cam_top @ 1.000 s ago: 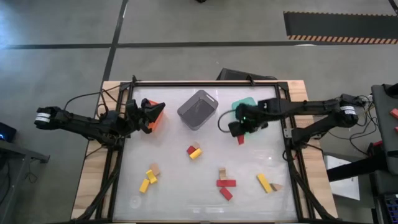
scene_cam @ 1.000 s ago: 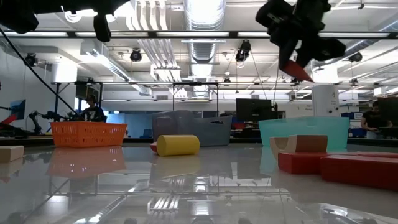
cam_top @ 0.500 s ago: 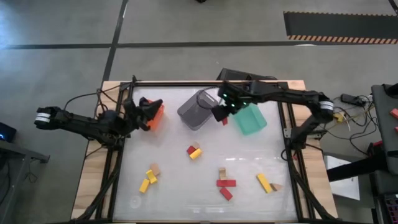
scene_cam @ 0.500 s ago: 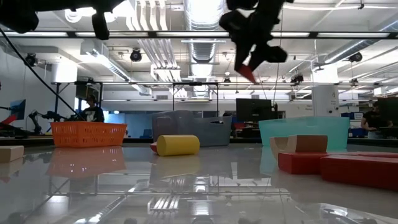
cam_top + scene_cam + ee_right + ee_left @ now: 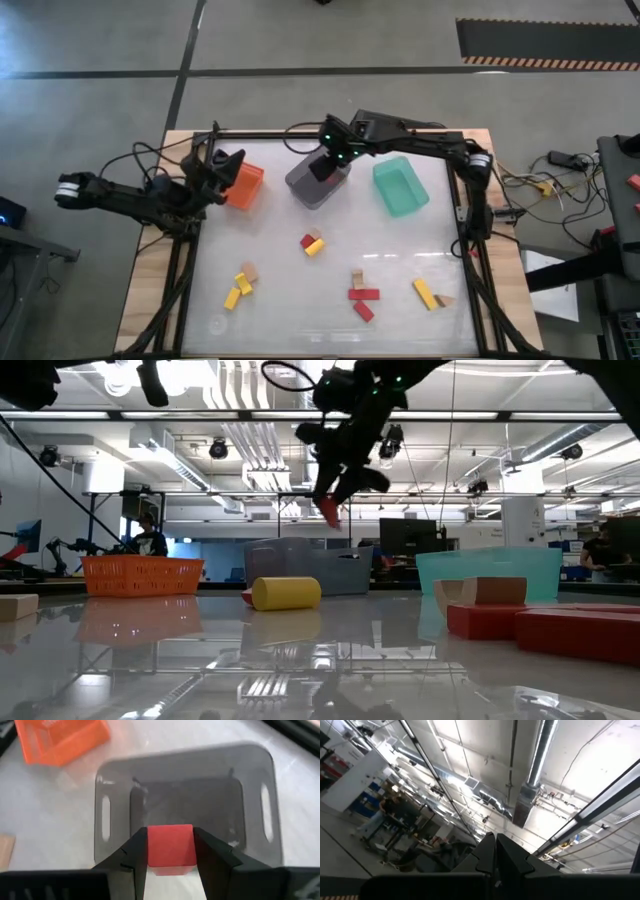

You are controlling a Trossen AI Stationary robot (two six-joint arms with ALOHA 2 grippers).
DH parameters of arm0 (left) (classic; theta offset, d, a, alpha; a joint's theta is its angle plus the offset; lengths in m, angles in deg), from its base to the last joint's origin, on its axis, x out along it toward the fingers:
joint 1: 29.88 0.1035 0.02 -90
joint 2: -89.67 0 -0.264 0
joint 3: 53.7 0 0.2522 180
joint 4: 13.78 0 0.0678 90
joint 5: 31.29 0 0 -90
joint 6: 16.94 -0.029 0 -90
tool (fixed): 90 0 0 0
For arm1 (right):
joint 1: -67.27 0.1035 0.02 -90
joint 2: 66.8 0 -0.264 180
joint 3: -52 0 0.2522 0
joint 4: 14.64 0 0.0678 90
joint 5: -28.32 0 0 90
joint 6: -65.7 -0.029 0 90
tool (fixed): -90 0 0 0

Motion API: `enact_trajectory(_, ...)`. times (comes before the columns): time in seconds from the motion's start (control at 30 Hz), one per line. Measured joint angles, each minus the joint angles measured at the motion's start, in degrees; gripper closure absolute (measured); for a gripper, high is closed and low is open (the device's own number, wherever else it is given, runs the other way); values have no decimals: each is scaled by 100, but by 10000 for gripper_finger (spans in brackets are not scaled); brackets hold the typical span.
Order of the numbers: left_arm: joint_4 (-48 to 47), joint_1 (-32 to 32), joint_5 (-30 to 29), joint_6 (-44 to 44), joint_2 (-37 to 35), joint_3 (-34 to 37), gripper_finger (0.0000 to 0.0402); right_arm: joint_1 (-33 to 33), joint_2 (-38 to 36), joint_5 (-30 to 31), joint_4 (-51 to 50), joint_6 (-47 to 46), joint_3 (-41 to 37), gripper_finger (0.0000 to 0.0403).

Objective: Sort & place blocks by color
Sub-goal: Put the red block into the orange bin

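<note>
**Operator:** State the end-effector condition and the location of the work items.

**Technician:** The right gripper [image 5: 170, 851] is closed at a narrow setting on a red block [image 5: 170, 845], held between both fingers. In the high view it hangs above the grey bin [image 5: 318, 178], at roughly 12 o'clock on the table [image 5: 400, 250]. The low view shows the block well clear of the bin rim. The left gripper [image 5: 495, 854] has its fingers fully together and carries nothing. It waits near the orange bin [image 5: 244, 184] at about 10 o'clock. The green bin [image 5: 400, 187] sits at about 1 o'clock. The remaining blocks [image 5: 313, 243] lie scattered from the table centre through 5 and 7 o'clock: red, yellow and pale tan pieces.

**Operator:** List the failure risks from this position.

**Technician:** Three, by my assessment.
1. Wrong destination. If red is assigned elsewhere, a release here puts the block in the wrong bin. The frames do not show which bin takes which colour.
2. Bounce-out. A release from this height could let the block strike the bin floor or rim and rebound onto the table.
3. Drift. The arm is extended far across the table. Any sideways offset at release could land the block on the rim.

**Operator:** Report any legible markings.

**Technician:** None. No brand, label or writing can be read on the bins, the blocks or the arms.
</note>
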Motion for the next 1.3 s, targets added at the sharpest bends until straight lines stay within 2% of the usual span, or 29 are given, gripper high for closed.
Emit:
enact_trajectory(0.4,-19,0,-263,-167,-210,13,402,-60,1156,-2,112,367,906,282)
enact_trajectory(0.6,-19,0,-265,-224,-210,13,402,-60,1676,-2,-379,528,1431,279)
enact_trajectory(1.3,-21,0,-566,-256,-96,26,402,-60,1792,-61,-538,575,1317,274)
